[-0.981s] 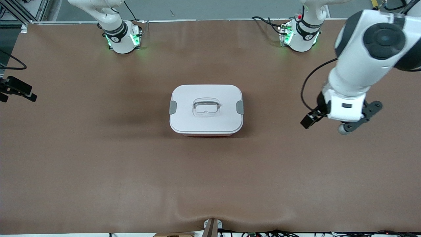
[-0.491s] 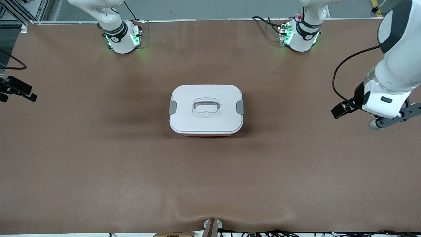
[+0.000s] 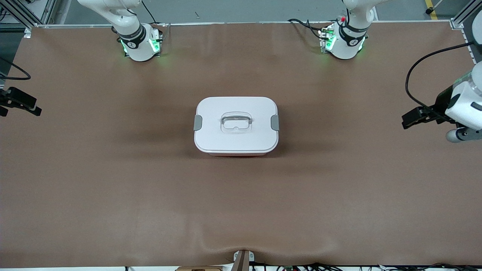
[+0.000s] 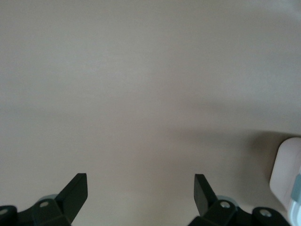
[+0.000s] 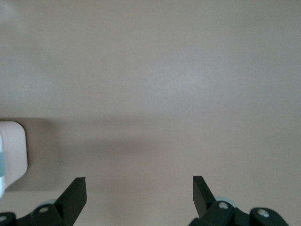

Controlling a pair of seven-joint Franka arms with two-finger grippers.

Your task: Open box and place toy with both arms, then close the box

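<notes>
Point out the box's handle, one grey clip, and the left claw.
handle (image 3: 235,123), front view, middle of the clear grip.
grey clip (image 3: 275,122), front view, clip's face.
left claw (image 4: 141,193), left wrist view, midway between open fingertips.

Box (image 4: 287,175) edge-cropped in wrist views

My left gripper (image 4: 140,195) hangs with jaws spread wide, holding nothing; my right gripper (image 5: 139,197) hangs the same, wide and unloaded.

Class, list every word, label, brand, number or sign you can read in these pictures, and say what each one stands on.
None can be read.
The box carries no print on its lid or its grey clips.
Small dark marks on the arm bases are too small to read.
</notes>
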